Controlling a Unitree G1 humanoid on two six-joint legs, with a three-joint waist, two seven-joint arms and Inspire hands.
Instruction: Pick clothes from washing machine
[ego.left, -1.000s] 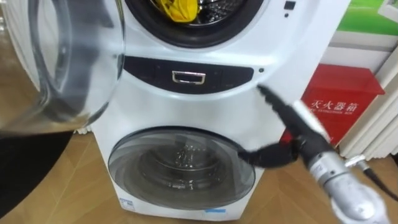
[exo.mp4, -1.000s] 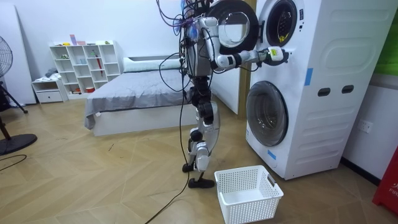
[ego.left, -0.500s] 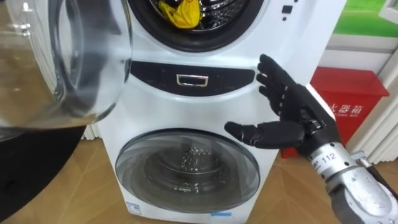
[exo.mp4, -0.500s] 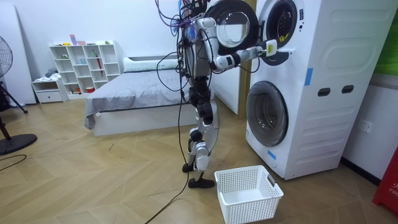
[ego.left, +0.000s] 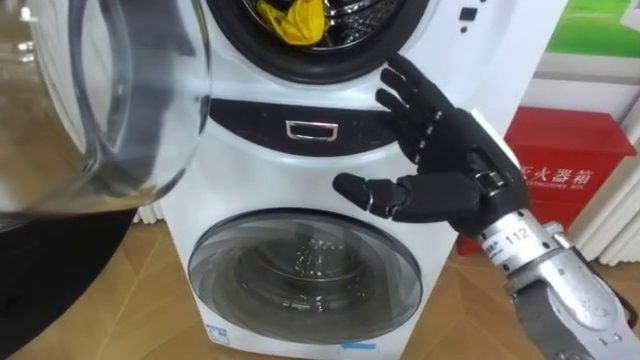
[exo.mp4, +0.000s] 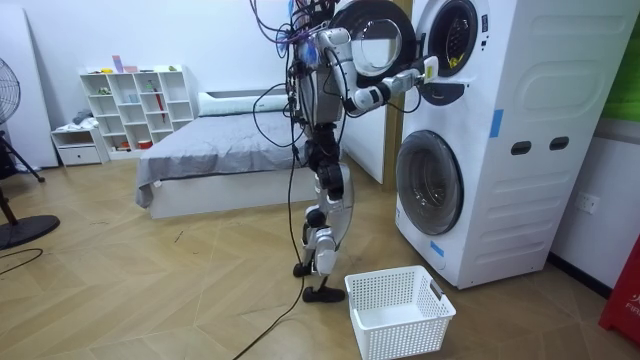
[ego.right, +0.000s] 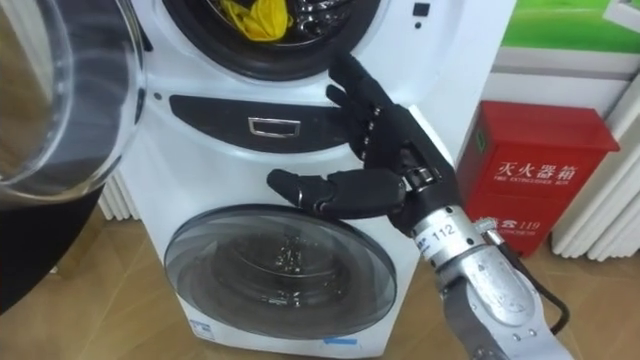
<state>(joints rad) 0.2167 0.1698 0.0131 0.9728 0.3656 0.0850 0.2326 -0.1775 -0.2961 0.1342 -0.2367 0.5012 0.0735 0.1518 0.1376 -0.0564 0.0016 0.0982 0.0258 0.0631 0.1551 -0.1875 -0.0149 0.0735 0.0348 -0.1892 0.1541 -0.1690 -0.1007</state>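
i had swung my right hand (ego.left: 440, 165), fingers spread and empty, closer to the open drum where the yellow cloth (ego.left: 290, 18) waited, untouched.

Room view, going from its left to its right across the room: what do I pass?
Black standing fan → white cube shelf unit → grey-covered bed → white plastic lattice basket → white stacked washing machines → red box.

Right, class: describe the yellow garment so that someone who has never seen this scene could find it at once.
Find the tall white washing machine stack. Its upper drum stands open, the round door swung to the left. The yellow garment lies bunched inside, the only bright thing against the grey metal.
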